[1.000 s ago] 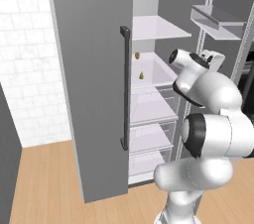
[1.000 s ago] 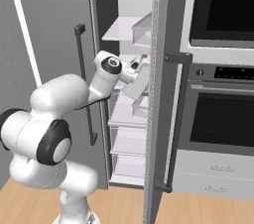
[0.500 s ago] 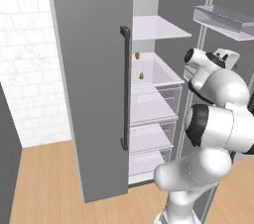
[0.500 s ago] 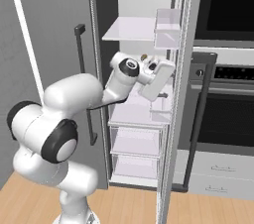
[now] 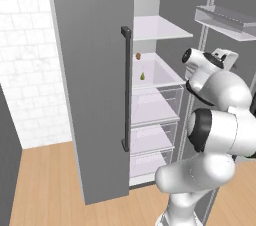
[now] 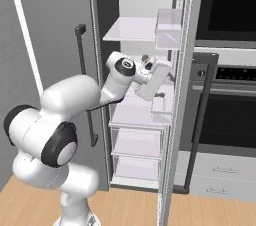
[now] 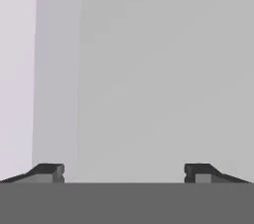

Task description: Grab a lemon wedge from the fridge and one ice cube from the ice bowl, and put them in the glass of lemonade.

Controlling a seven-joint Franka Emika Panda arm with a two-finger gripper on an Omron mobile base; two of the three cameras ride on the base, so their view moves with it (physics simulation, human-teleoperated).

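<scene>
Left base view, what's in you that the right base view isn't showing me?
The left base view gives you a white brick wall beside the fridge and a tiny lemon wedge lying on a white shelf inside. The right base view gives you a black oven next to the fridge, with pale drawers under it. Both share the open fridge with its white shelves, the long dark door handle, the white robot arm reaching in, and the wooden floor.
</scene>
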